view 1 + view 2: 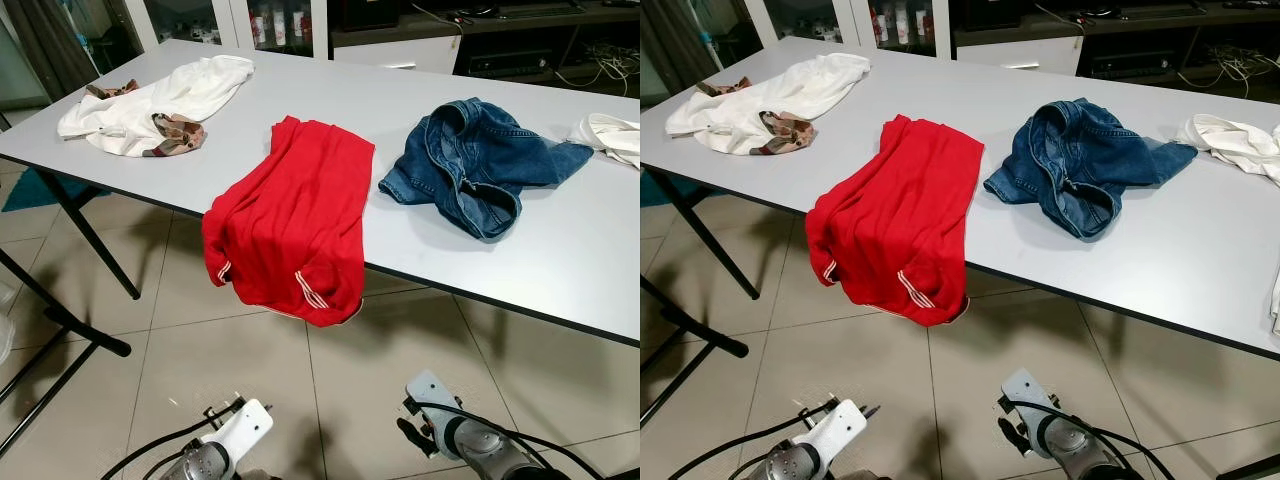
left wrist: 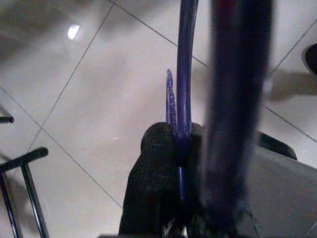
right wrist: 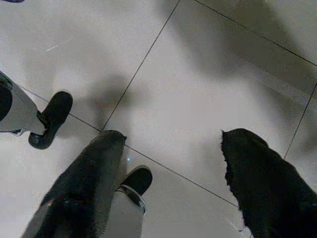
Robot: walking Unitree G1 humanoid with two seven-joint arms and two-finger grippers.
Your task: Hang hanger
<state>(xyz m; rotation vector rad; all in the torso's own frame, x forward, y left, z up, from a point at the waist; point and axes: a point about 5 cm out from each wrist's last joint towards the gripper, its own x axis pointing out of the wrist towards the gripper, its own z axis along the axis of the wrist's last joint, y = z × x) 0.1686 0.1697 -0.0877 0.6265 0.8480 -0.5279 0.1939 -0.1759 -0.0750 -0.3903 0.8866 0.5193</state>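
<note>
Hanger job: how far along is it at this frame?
Early stage. Done: the left gripper is shut on the blue hanger, held low over the floor tiles. In hand: carrying it. Left: the red garment, jeans and white clothes lie unhung on the table. The right gripper is open, holding nothing.

Head eyes: looked forward and down at the table (image 1: 560,270), sharing it.
Wrist cameras: faced the tiled floor (image 3: 198,89), close.
</note>
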